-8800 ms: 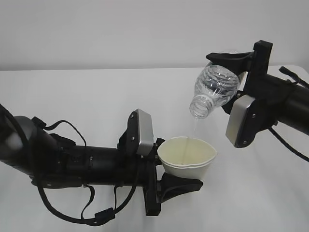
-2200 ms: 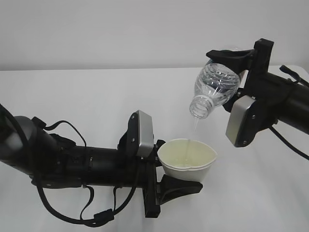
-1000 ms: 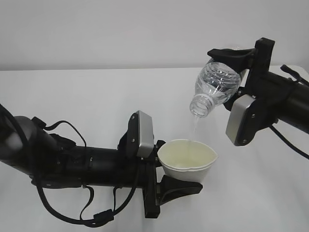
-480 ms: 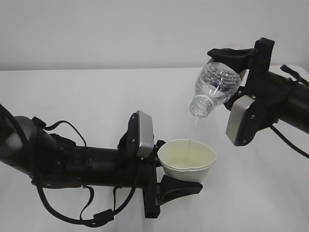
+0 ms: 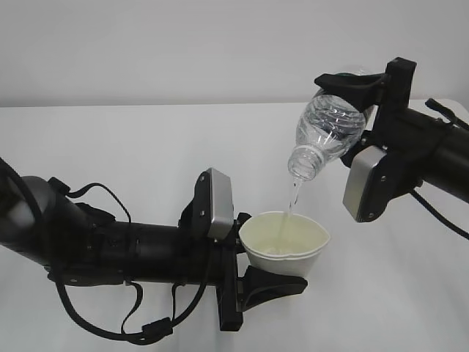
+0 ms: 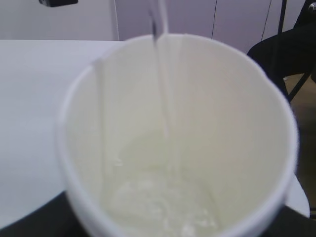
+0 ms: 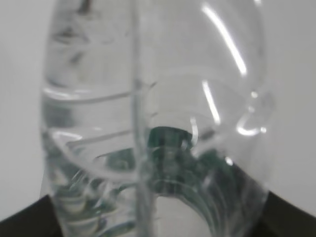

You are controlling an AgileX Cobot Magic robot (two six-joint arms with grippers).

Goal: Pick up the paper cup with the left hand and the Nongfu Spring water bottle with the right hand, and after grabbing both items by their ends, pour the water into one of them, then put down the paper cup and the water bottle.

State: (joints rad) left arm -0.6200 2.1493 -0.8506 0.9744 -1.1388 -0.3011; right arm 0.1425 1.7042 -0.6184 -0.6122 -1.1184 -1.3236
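The setting looks like a robotics lab or test room rather than a home or kitchen. A broad, plain white worktop [image 5: 132,147] fills the exterior view and runs back to a bare, pale grey-white wall [image 5: 183,44] with no pictures, shelves or windows. Two black robot arms with silver-grey plates and loose black cables [image 5: 110,198] reach in from the left and right edges of the worktop, which suits a recording rig. In the left wrist view, beyond the far edge of the worktop, pale flat wall or cabinet panels [image 6: 237,19] with vertical seams stand, and at the right edge a dark, blurred shape [image 6: 291,54] that may be a chair or stand, over a brownish floor [image 6: 301,94].
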